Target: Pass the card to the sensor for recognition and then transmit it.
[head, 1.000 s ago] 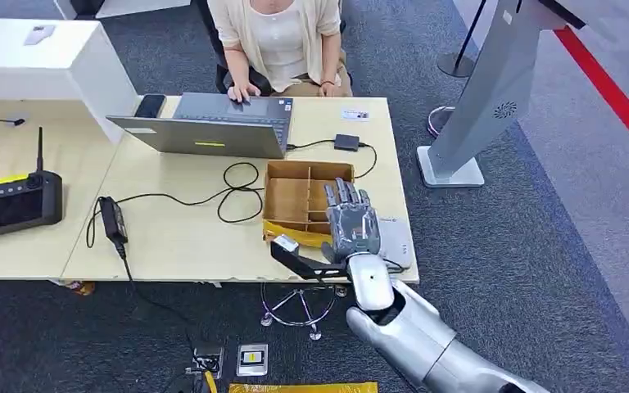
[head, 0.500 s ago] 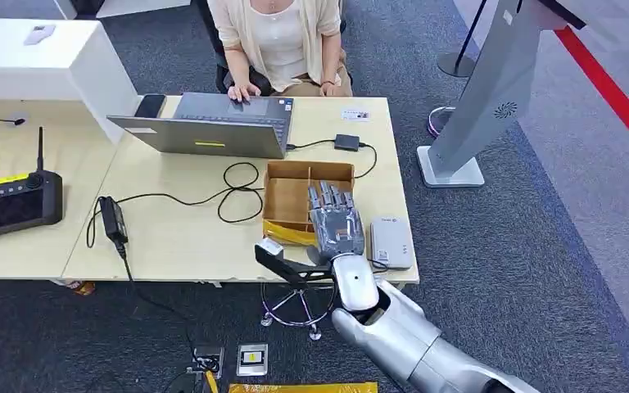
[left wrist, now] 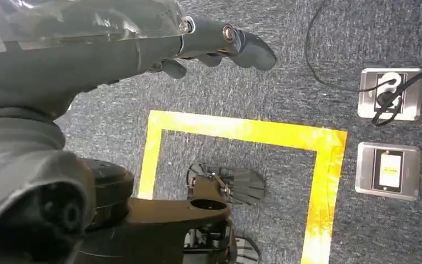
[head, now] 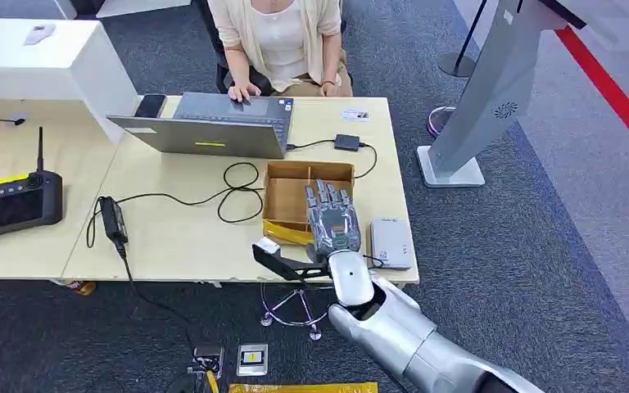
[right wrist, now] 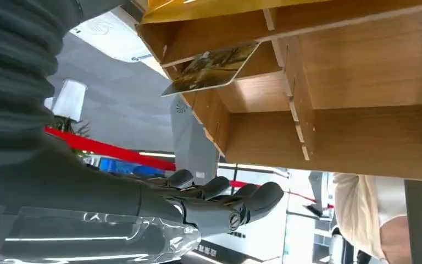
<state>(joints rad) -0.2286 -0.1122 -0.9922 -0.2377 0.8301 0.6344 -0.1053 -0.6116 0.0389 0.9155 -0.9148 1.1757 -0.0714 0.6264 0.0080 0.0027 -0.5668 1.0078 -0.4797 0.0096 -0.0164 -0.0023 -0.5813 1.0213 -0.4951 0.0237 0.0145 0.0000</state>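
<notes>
We see the right robot hand (head: 332, 221) spread flat, holding nothing, above the cardboard tray (head: 288, 196) on the desk (head: 188, 237). Card (right wrist: 211, 69) lies in a tray compartment; sensor (head: 390, 242) just beside.

Head view looks down on the box (head: 297, 193); right wrist views it closely.
</notes>
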